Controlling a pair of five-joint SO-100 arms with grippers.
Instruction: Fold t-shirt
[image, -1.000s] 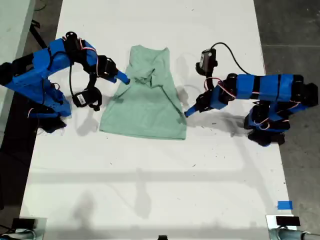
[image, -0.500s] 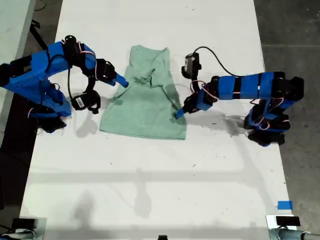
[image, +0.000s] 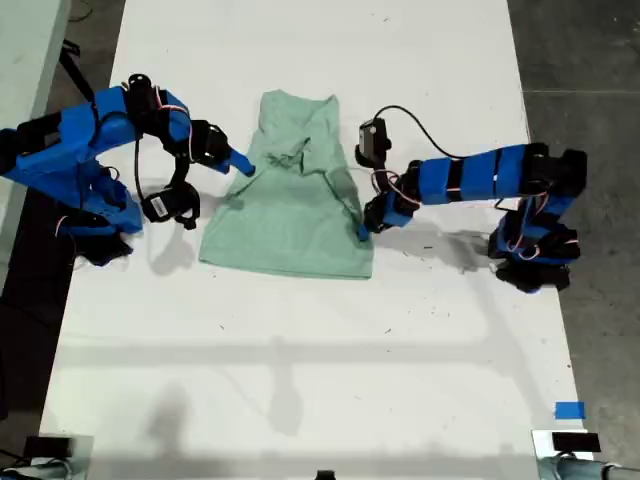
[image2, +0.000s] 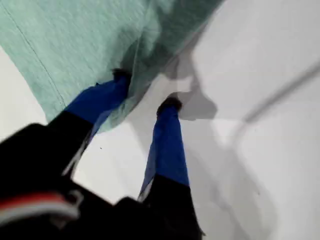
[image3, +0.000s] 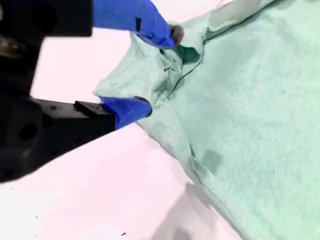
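You see the mint t-shirt (image: 290, 195) partly folded, rumpled; my first gripper (image: 364, 228) and second gripper (image: 245, 167) gape at its edges.

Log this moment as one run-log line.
task: fold t-shirt | my first gripper: open, straddling shirt edge | my second gripper: open around bunched cloth | shirt: partly folded on table
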